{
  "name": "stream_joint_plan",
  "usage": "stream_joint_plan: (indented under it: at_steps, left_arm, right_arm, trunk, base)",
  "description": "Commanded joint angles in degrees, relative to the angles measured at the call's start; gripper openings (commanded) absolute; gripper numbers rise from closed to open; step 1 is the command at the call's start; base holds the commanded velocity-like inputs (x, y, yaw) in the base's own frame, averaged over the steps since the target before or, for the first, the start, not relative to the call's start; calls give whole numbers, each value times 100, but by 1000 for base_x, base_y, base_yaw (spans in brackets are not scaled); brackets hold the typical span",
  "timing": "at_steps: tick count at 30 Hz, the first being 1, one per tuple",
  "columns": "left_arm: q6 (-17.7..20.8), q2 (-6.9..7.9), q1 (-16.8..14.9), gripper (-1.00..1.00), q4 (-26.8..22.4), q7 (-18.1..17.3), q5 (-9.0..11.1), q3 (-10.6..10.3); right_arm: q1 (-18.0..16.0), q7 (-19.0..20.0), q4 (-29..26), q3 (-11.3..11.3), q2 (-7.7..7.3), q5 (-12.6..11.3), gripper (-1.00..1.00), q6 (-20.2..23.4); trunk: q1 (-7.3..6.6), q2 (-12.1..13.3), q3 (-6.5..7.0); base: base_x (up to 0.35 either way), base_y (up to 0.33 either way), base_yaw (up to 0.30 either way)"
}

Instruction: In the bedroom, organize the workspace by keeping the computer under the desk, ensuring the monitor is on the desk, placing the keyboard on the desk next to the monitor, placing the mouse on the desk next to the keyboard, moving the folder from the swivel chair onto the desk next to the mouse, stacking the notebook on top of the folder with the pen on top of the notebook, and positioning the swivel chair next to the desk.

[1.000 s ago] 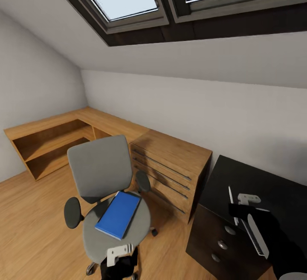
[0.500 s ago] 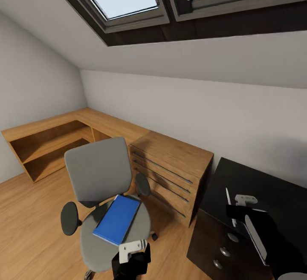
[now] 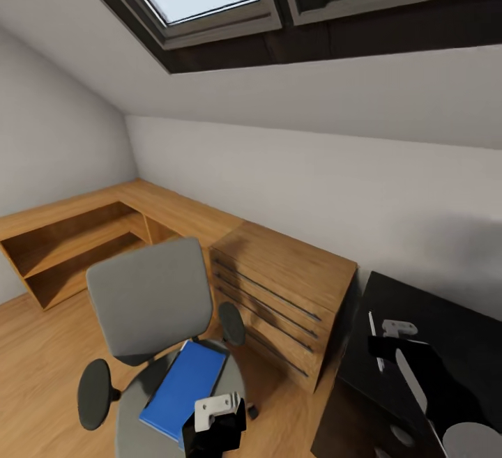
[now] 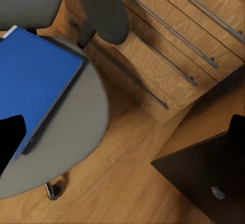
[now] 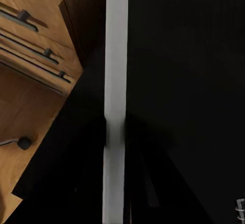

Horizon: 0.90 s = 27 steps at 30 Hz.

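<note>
The grey swivel chair (image 3: pixel 150 298) stands in front of me with the bright-blue folder (image 3: pixel 183 388) lying flat on its seat. My left gripper (image 3: pixel 219 420) hovers open above the folder's (image 4: pixel 35 81) near edge and the seat (image 4: pixel 76 132); one black finger (image 4: pixel 10 139) shows over the folder's corner. My right gripper (image 3: pixel 380 350) is shut on the slim white keyboard (image 3: pixel 374 336), holding it over the left end of the black desk (image 3: pixel 446 318). Against the dark desk top (image 5: pixel 194 55), the keyboard's edge appears as a long pale bar.
A light-wood dresser (image 3: pixel 286 284) with long bar handles sits between the chair and the desk. A low wooden shelf unit (image 3: pixel 70 235) runs along the left wall. Skylights slope overhead. A black desk drawer with a silver knob (image 4: pixel 218 192) is close to the chair.
In view, the chair and shelf unit have shifted down and left as the camera moved closer. My left gripper has come in over the near end of the folder. The right gripper still holds the keyboard.
</note>
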Motion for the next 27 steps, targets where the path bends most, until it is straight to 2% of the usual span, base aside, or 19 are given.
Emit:
stream_joint_plan:
  at_steps: [1,10,14,15,20,23,25,27]
  left_arm:
    - [23,-1,-2,100,-9,33,28,-4]
    - [30,-1,-2,100,-7,36,21,-79]
    - [24,2,-2,100,-10,48,20,-191]
    - [23,4,-2,100,-11,50,19,-214]
    - [22,10,-2,100,-12,53,19,-241]
    - [22,27,-2,100,-15,54,19,-250]
    - [22,45,-2,100,-20,55,22,-253]
    - [22,49,-2,100,-21,55,25,-258]
  right_arm:
    - [-28,2,50,-8,-1,-49,-100,-8]
    - [-322,-1,680,-5,-5,129,-100,-291]
    - [-586,-9,1276,-9,-7,303,-100,-632]
    - [-727,-13,1579,-8,-10,355,-100,-760]
    - [-1182,-26,2463,-11,-19,451,-100,-1084]
    - [-1376,-44,2840,-12,-27,473,-100,-1217]
    - [-1487,-169,3069,-13,-102,484,-100,-1267]
    - [-1507,-276,3110,-18,-120,483,-100,-1263]
  trunk:
    - [5,-8,-8]
    - [5,-8,-8]
    - [5,-8,-8]
    - [5,-8,-8]
    - [5,-8,-8]
    - [5,-8,-8]
    - [5,-8,-8]
    - [5,-8,-8]
  base:
    - [279,0,0]
    - [96,0,0]
    - [15,0,0]
    - [7,0,0]
    - [3,0,0]
    - [1,0,0]
    - [0,0,0]
    - [0,0,0]
